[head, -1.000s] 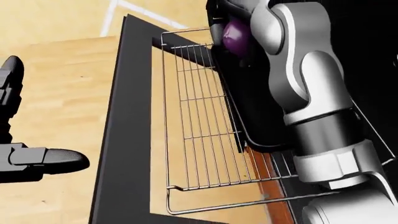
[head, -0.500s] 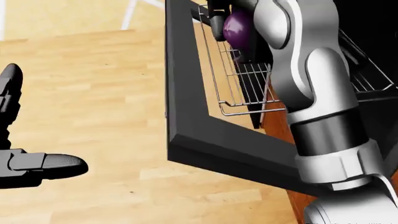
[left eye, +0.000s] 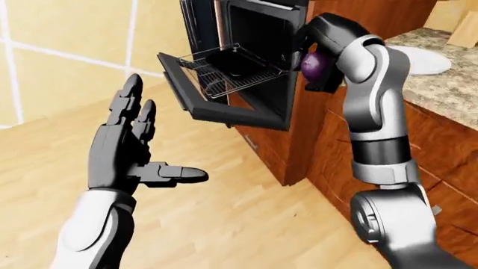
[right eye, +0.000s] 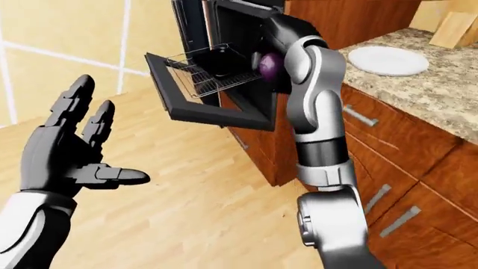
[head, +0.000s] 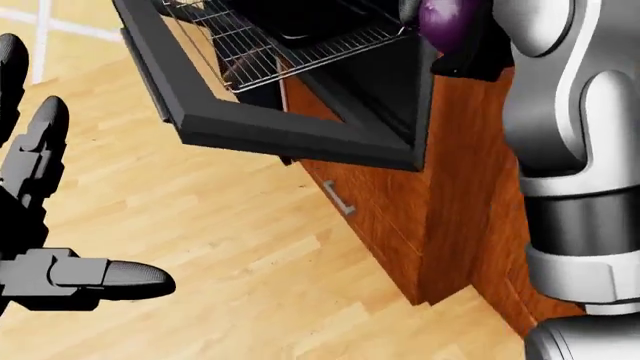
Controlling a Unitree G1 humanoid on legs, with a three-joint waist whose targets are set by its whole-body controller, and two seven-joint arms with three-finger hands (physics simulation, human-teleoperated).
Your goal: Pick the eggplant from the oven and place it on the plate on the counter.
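The purple eggplant (left eye: 314, 65) hangs in the air just right of the open oven (left eye: 258, 33), level with its wire rack (left eye: 224, 75). My right hand (left eye: 320, 72) is shut on the eggplant, its dark fingers wrapped round it and the forearm bent upward. The white plate (right eye: 387, 60) lies on the granite counter (right eye: 441, 98) at the right of the right-eye view, well apart from the hand. My left hand (left eye: 161, 134) is raised over the wooden floor at the left, open, fingers spread, holding nothing.
The oven door (left eye: 217, 109) hangs open and juts left over the floor. A dark tray (left eye: 231, 59) rests on the pulled-out rack. Wooden cabinets with drawer handles (right eye: 362, 116) run under the counter. A light wooden block (right eye: 455, 31) stands at the counter's top right.
The camera has lifted and swung right, so the oven door slid up and left in the head view. The eggplant, still in my right hand, is now outside the oven.
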